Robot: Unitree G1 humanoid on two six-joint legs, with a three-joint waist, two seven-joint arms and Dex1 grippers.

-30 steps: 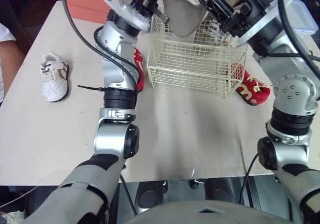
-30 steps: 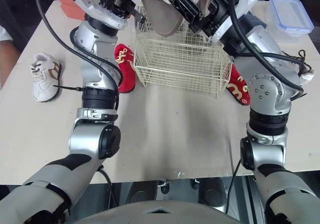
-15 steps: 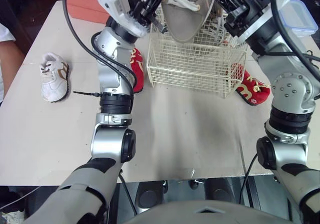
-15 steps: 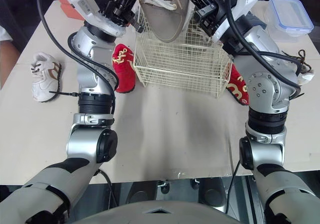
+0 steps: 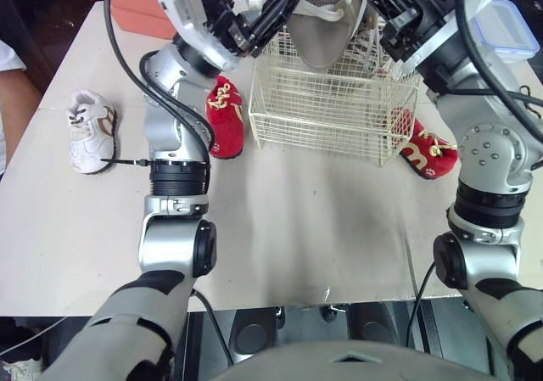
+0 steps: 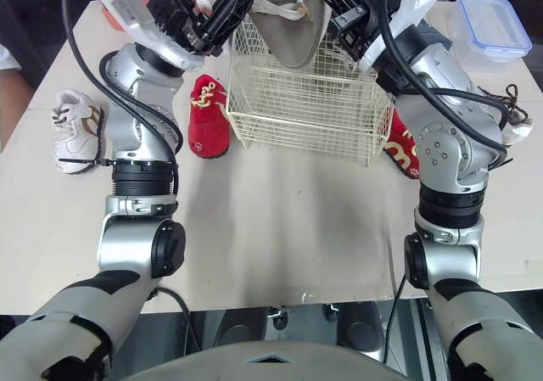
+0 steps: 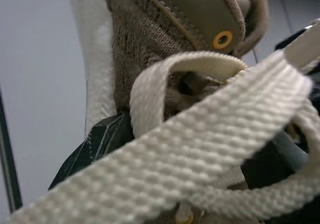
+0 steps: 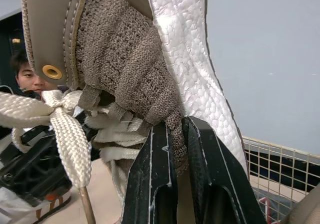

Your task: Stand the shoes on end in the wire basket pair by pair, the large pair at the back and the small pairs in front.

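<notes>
A large brown knit shoe (image 5: 327,33) with a white sole and white laces hangs toe-down over the back of the cream wire basket (image 5: 331,101). My right gripper (image 8: 182,129) is shut on the knit edge of the shoe's upper. My left gripper (image 5: 276,16) is at the shoe's left side, open, its fingers (image 7: 100,144) spread with the laces lying between them. Two red shoes lie on the table, one left of the basket (image 5: 222,118) and one right of it (image 5: 428,152). A small white shoe (image 5: 92,131) lies far left.
A clear box with a blue lid (image 6: 492,25) stands at the back right and an orange box (image 5: 136,3) at the back left. A person's arm (image 5: 13,92) is at the table's left edge.
My right gripper has shut on the brown shoe. My left gripper's fingers have spread and its arm has swung out to the left, baring the left red shoe.
</notes>
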